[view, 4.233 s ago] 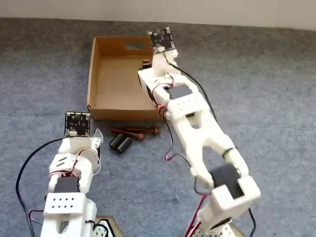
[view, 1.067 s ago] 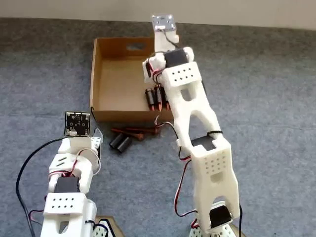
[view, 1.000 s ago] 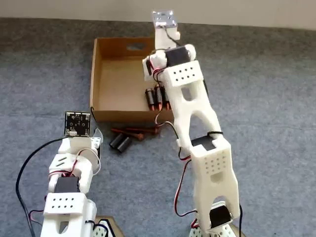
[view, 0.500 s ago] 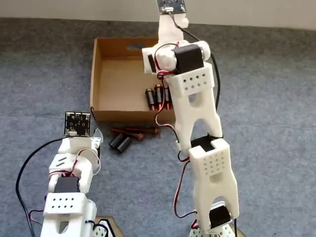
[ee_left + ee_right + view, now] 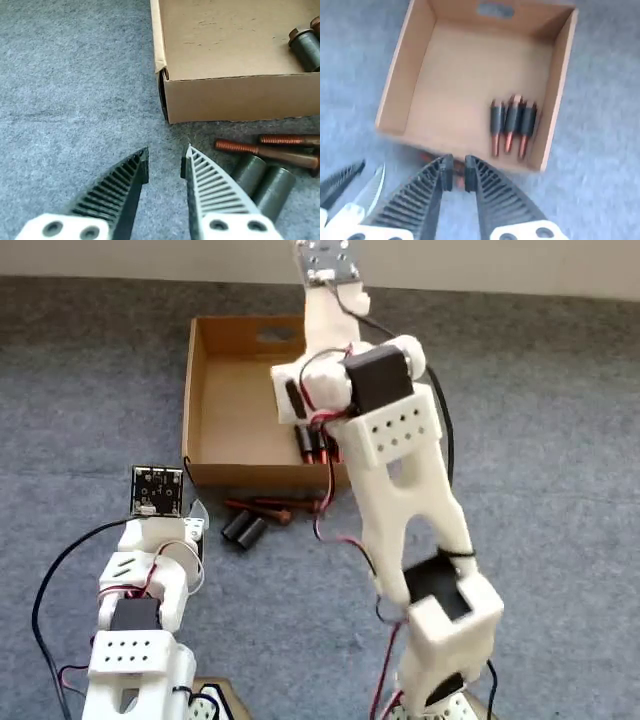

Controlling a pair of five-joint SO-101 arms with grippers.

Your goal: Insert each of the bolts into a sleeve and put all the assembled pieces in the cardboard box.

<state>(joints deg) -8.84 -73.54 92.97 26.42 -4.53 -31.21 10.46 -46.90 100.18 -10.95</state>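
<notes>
The cardboard box (image 5: 200, 390) stands at the back of the carpet with three assembled pieces (image 5: 315, 440) side by side in its near right corner (image 5: 512, 122). Two loose copper bolts (image 5: 275, 507) and two black sleeves (image 5: 243, 530) lie just in front of the box. My right gripper (image 5: 458, 172) hangs high above the box's front wall, slightly open and holding nothing. My left gripper (image 5: 166, 160) is low over the carpet beside the sleeves (image 5: 262, 180) and bolts (image 5: 265, 152), open with nothing in it.
Grey carpet covers the table on all sides of the box. The right arm (image 5: 390, 430) stretches over the box's right side. The left arm's base (image 5: 130, 640) sits at the near left.
The right arm has risen from inside the box and swung back, leaving the three assembled pieces on the box floor. The left arm has kept still.
</notes>
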